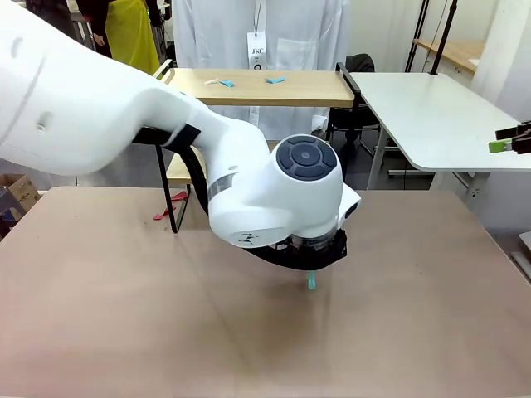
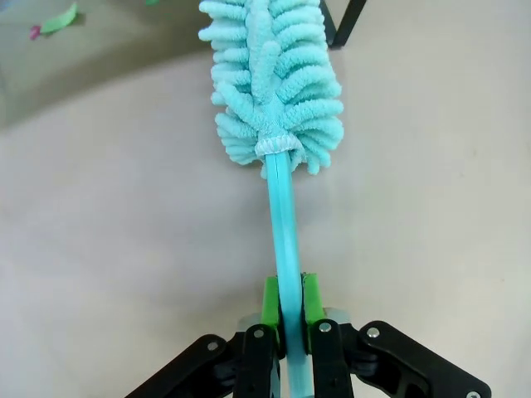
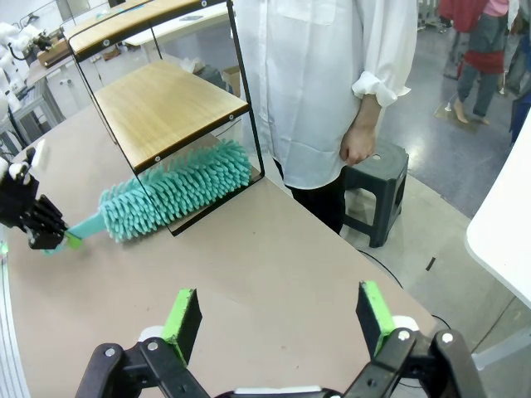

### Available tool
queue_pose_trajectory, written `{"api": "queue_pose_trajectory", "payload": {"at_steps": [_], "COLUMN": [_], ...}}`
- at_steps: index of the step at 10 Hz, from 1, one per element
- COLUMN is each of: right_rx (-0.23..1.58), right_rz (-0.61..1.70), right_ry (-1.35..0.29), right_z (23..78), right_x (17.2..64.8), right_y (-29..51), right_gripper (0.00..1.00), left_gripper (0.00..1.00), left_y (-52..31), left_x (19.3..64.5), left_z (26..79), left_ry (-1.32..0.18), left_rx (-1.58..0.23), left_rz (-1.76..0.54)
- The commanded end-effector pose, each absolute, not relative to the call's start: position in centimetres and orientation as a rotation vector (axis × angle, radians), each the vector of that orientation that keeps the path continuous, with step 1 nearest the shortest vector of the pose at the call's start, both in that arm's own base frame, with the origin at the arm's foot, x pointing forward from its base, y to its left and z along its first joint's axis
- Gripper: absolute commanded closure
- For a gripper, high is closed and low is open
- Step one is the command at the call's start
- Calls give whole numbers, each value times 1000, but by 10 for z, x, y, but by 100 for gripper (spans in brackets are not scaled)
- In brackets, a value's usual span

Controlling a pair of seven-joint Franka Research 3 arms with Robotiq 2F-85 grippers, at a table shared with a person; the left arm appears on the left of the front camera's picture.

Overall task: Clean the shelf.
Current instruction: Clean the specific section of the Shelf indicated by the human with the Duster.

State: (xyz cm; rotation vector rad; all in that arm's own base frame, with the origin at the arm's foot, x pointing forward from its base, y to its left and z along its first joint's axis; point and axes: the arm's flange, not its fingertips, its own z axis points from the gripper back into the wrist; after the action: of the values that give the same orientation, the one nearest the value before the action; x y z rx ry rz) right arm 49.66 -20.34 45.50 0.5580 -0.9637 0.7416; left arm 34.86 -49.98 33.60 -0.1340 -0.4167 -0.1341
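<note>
— Where do our grippers stand?
— Our left gripper (image 2: 288, 300) clamps the handle of the teal duster (image 2: 274, 75); our right gripper (image 3: 278, 319) gapes, holding nothing.
— And the shelf (image 1: 307, 87)?
— Far side, centre-left; we see the duster's head under its lower board.

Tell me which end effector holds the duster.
The left end effector: it is shut on the handle of the turquoise duster. The right end effector stands open and empty.
</note>
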Motion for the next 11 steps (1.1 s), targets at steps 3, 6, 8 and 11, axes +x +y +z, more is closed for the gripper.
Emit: {"api": "queue_pose_trajectory", "payload": {"at_steps": [3, 6, 8, 11], "right_rx": [557, 557, 557, 557], "right_rz": [745, 745, 745, 745], "right_ry": [-967, -967, -967, -967], "right_z": [457, 457, 457, 457], "right_x": [496, 496, 496, 496], "right_y": [-202, -202, -202, -202], "right_gripper": [0, 0, 0, 0], "left_gripper": [87, 87, 87, 87], "left_y": [-503, -496, -478, -440], "left_x": [351, 357, 361, 365], "left_z": [329, 329, 331, 336], "left_ry": [-405, -360, -324, -279], "left_rx": [-131, -118, -78, -37], "left_rz": [-125, -104, -87, -70]}}
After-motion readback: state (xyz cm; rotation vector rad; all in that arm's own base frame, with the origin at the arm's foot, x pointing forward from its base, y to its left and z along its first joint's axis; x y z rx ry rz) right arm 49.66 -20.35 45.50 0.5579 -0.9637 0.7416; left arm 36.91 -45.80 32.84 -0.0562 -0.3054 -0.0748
